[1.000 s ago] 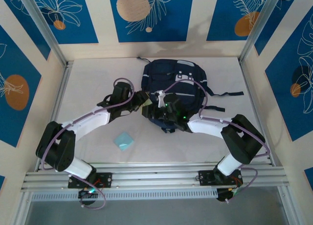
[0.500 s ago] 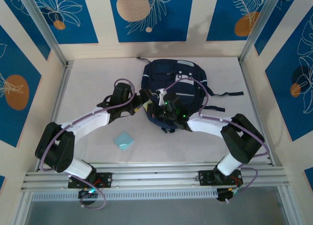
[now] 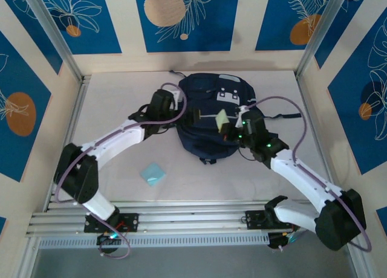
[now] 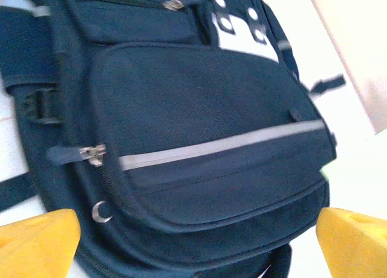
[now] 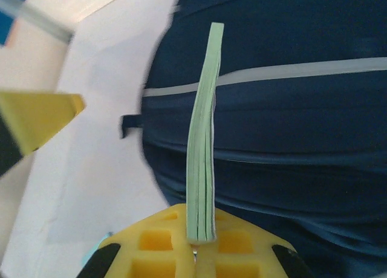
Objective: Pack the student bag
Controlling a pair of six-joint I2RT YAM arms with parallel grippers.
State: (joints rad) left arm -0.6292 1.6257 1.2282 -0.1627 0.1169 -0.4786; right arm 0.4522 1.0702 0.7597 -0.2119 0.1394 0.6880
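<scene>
student bag: lies flat toward 12 o'clock on the surface.
left gripper: fingers wide apart, at the bag's 10 o'clock edge.
right gripper: clamped on a pale green note pad, over the bag's 3 o'clock side.
teal square: at the bag's 7 o'clock.

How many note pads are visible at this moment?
2. A pale green pad is pinched in the right gripper over the student bag. A light blue pad lies flat on the table, apart from the bag, towards the near edge. Others may be inside the bag.
</scene>
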